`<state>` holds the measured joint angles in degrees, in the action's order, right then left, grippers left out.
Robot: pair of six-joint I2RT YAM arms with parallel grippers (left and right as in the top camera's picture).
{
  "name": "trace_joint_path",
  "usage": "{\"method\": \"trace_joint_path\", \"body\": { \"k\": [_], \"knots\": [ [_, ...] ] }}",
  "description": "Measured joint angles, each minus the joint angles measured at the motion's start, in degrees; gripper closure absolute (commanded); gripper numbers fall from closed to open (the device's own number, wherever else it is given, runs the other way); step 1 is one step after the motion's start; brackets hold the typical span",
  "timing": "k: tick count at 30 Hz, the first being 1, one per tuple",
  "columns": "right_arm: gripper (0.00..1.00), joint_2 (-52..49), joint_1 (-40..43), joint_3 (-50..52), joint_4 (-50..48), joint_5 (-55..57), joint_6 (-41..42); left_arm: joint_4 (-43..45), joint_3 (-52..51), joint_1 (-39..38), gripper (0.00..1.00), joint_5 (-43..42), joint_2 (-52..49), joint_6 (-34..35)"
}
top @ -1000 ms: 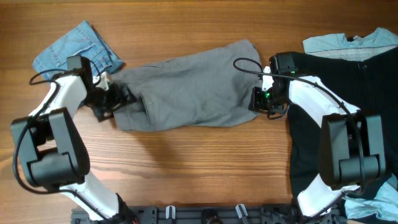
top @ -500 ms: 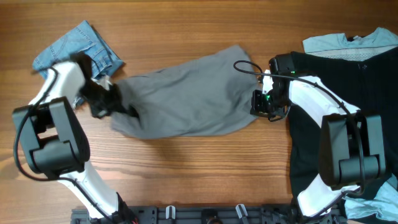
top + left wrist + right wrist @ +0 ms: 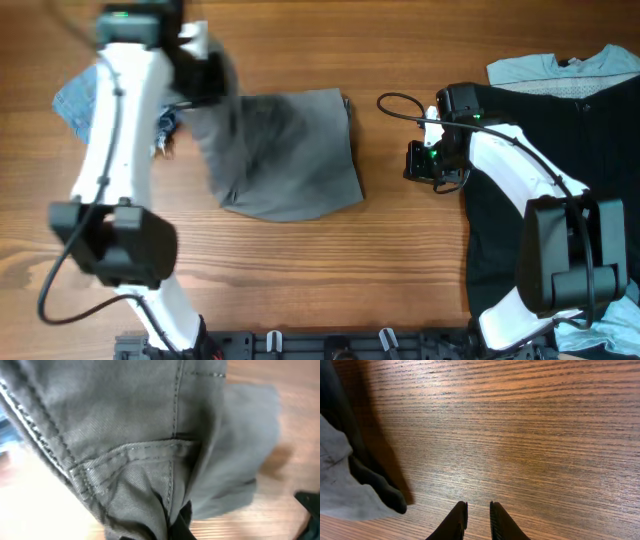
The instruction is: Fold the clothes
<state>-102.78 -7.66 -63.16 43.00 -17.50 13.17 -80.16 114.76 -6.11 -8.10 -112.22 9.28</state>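
grey shorts, overhead: the shorts (image 3: 290,150) lie folded across themselves into a rough square on the wooden table (image 3: 300,290), left of centre. the upper left corner is blurred and lifted.
left gripper, overhead: the left gripper (image 3: 205,75) is at that upper left corner, too blurred to read its fingers here.
right gripper, overhead: the right gripper (image 3: 420,162) hangs over bare wood, apart from the shorts' right edge and next to the black garment (image 3: 490,250).
other cloth, overhead: the denim shorts (image 3: 70,100) lie under the left arm, close to the lifted corner.
left wrist: the shorts (image 3: 125,425) fill the view, hanging in folds with a stitched pocket seam (image 3: 135,452). a dark fingertip (image 3: 182,520) sits in bunched cloth, so the fingers look pinched on the shorts.
right wrist: the fingers (image 3: 457,520) are slightly apart with wood between them, holding nothing. i cannot tell which garment the cloth at the left edge (image 3: 340,490) is.
doing it well: lay the held corner flat and square with the lower layer, clear of the denim, and release only once it rests. the free hand could pin the far edge to stop sliding.
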Motion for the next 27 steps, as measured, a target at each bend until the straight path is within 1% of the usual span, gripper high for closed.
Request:
{"method": "trace_joint_path", "body": {
  "k": [1,2,3,5,7,8,9,10,11,13,14,16,19,20,22,24,25,26,27],
  "knots": [
    [0.8,0.0,0.0,0.0,0.0,0.0,0.0,0.8,0.0,-2.6,0.96,0.1,-0.7,0.3],
    [0.8,0.0,0.0,0.0,0.0,0.0,0.0,1.4,0.0,-5.2,0.93,0.2,-1.6,0.9],
    [0.8,0.0,0.0,0.0,0.0,0.0,0.0,1.8,0.0,-7.1,0.88,0.5,-2.4,1.2],
    [0.8,0.0,0.0,0.0,0.0,0.0,0.0,2.4,0.0,-12.1,0.76,1.4,-5.2,2.5],
    [0.8,0.0,0.0,0.0,0.0,0.0,0.0,2.9,0.0,-15.8,0.53,1.9,-8.3,3.3],
    [0.8,0.0,0.0,0.0,0.0,0.0,0.0,2.8,0.0,-17.3,0.38,1.9,-9.8,3.6],
    [0.8,0.0,0.0,0.0,0.0,0.0,0.0,2.7,0.0,-18.4,0.2,2.1,-11.0,3.6],
    [0.79,0.0,0.0,0.0,0.0,0.0,0.0,2.4,0.0,-19.8,0.05,2.3,-12.4,4.0],
    [0.75,0.0,0.0,0.0,0.0,0.0,0.0,2.1,0.0,-21.0,0.0,2.3,-13.5,4.1],
    [0.64,0.0,0.0,0.0,0.0,0.0,-0.1,1.9,-0.1,-22.8,0.0,2.3,-14.2,4.6],
    [0.62,0.0,0.0,0.0,0.0,0.0,-0.4,1.4,0.2,-23.3,0.0,2.3,-14.2,4.7],
    [0.52,0.0,0.0,0.0,0.0,0.0,-0.6,-1.2,2.7,-23.4,0.0,2.7,-14.2,5.0],
    [0.52,0.0,0.0,0.0,0.2,0.0,-1.1,-7.3,10.6,-20.9,0.0,5.9,-13.4,5.3],
    [0.54,0.0,0.0,0.0,0.2,0.0,-1.1,-8.9,13.3,-19.7,0.0,7.1,-12.9,5.4],
    [0.55,0.0,0.0,0.0,0.3,-0.2,-1.4,-10.3,17.2,-16.5,0.01,8.7,-11.4,5.5],
    [0.55,0.1,0.0,0.0,0.5,-2.2,-3.0,-11.2,19.4,-12.1,0.25,10.0,-9.0,5.6],
    [0.53,0.3,0.0,0.0,0.7,-4.4,-4.2,-11.6,19.7,-10.3,0.4,10.4,-8.1,5.8],
    [0.52,0.9,0.0,0.0,0.7,-7.1,-5.3,-12.1,20.0,-7.7,0.5,10.4,-7.3,6.3],
    [0.49,1.7,0.0,-0.1,0.7,-9.8,-6.1,-12.6,20.1,-5.0,0.5,10.3,-6.9,6.2]
  ]
}}
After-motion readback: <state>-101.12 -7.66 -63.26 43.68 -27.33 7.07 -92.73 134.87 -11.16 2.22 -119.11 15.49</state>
